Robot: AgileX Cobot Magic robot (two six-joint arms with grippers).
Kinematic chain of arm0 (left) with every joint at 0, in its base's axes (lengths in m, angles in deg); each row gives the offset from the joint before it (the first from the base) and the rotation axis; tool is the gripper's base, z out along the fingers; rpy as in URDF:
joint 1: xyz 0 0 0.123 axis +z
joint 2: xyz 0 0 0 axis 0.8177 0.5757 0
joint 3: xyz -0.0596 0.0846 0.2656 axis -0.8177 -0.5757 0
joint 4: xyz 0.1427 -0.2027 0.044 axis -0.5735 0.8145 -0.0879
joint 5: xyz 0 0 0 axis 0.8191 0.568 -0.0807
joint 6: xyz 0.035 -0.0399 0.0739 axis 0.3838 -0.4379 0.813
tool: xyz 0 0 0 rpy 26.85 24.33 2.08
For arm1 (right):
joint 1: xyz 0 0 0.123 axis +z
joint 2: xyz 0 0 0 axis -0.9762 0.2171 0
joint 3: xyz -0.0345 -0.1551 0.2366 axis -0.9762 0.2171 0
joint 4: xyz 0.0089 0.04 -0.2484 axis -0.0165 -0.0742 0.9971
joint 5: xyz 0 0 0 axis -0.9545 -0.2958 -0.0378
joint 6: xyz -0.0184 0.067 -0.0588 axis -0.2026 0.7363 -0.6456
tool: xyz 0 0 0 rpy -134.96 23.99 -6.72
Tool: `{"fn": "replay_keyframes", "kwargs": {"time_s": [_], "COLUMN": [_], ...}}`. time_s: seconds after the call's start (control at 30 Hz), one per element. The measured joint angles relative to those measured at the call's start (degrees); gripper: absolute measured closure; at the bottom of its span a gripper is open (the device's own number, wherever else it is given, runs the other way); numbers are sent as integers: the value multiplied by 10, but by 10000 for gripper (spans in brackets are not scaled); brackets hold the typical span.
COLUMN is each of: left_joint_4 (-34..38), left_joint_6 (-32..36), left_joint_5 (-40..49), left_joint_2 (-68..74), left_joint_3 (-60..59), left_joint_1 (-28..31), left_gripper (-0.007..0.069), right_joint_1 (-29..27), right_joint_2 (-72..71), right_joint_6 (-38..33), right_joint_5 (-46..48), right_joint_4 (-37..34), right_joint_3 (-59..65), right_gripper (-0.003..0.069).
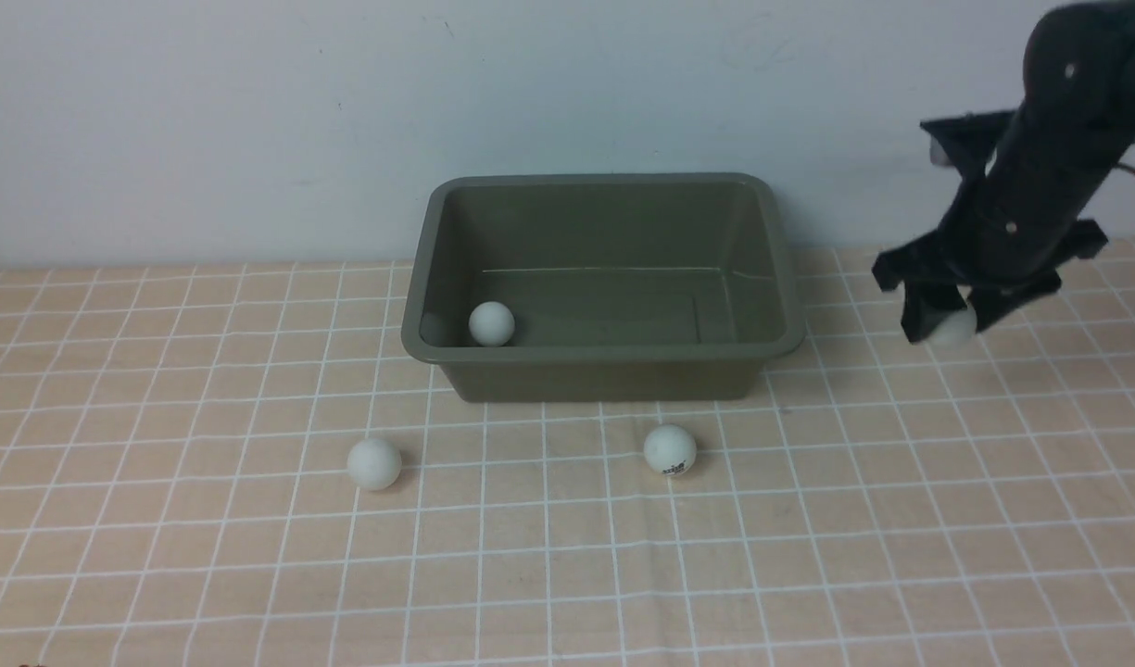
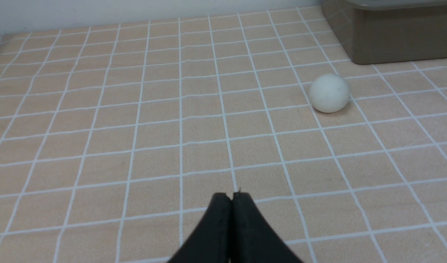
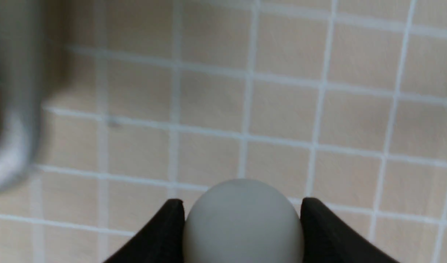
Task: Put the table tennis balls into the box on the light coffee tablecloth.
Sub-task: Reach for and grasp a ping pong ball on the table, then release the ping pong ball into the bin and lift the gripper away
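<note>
A pale wall (image 1: 252, 111) backs the white-gridded light coffee tablecloth (image 1: 159, 556). On it we see the box (image 1: 604, 371), smooth olive plastic with rounded corners, holding one matte ball (image 1: 491, 323). Before it lie a plain ball (image 1: 374, 463) and a lettered ball (image 1: 670, 450), its print unreadable. Right of the box, the right gripper (image 1: 942, 326) clamps a half-hidden fourth ball (image 3: 241, 226). The left gripper (image 2: 231, 199) is closed and empty.

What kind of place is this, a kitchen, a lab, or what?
Most likely an indoor robot test bench, not a home: a checked tablecloth against a bare pale wall, a plastic box, a loose white ball, and the right gripper clamping a held ball.
</note>
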Motion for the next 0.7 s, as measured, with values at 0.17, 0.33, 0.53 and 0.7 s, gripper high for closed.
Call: {"fn": "replay_keyframes", "kwargs": {"time_s": [0.17, 0.33, 0.53, 0.7], "left_joint_4": [0, 0, 0, 0], "left_joint_6": [0, 0, 0, 0], "left_joint_5": [0, 0, 0, 0], "left_joint_2": [0, 0, 0, 0], "left_joint_3": [0, 0, 0, 0], "left_joint_1": [0, 0, 0, 0], "left_gripper": [693, 693, 693, 693], "right_joint_1": [33, 79, 114, 115], "right_joint_2": [0, 8, 49, 80], "right_joint_6": [-57, -89, -93, -97], "right_joint_5": [-23, -70, -114, -118], "right_joint_4": [-108, -129, -116, -108], "right_joint_3": [-63, -66, -67, -67], "right_gripper": [293, 293, 293, 293]}}
